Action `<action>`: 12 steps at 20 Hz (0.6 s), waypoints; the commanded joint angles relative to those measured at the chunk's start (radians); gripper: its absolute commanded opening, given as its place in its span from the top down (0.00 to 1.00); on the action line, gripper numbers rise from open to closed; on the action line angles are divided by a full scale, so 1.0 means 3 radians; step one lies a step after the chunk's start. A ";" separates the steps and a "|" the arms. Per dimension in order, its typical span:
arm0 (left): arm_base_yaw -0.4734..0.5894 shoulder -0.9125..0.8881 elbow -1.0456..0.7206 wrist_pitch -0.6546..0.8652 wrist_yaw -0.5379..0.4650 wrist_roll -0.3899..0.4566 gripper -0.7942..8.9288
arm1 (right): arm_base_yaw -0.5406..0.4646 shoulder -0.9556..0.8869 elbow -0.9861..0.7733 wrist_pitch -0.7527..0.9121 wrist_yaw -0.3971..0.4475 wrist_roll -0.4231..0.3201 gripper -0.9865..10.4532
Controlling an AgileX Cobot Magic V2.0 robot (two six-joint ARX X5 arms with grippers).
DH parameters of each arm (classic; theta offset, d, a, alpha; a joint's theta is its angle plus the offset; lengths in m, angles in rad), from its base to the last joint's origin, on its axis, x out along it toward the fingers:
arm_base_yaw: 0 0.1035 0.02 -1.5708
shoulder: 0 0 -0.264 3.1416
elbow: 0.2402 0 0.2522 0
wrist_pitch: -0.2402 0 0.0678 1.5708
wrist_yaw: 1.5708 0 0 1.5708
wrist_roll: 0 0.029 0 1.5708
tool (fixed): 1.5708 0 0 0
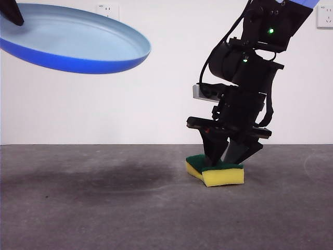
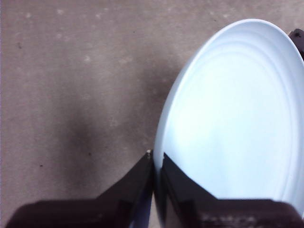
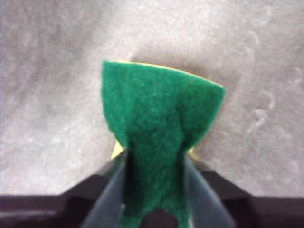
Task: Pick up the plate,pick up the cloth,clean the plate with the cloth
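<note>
Both arms are busy on my end: the left gripper (image 2: 156, 164) is clamped on the rim of the plate (image 1: 73, 39), holding it tilted in the air at the upper left, nothing in it. My right gripper (image 1: 229, 153) pinches the cloth (image 1: 216, 172), green side up, down on the grey table (image 1: 104, 208) at right of centre. Plenty of bare tabletop under the plate and near me.
</note>
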 commanded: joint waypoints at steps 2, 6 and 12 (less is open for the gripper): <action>-0.0015 0.0052 -0.0027 0.0072 -0.0067 0.0029 0.93 | 0.0008 0.0083 -0.0015 -0.0006 0.0020 -0.0089 0.92; -0.0014 0.0392 -0.0028 0.0207 -0.0420 0.0055 0.93 | 0.0031 -0.0089 -0.0015 -0.0075 0.0019 -0.0060 0.92; -0.0182 0.1364 -0.0028 0.0501 -0.0387 0.0034 0.93 | 0.0259 -0.0807 -0.0015 -0.0160 -0.0004 0.0107 0.92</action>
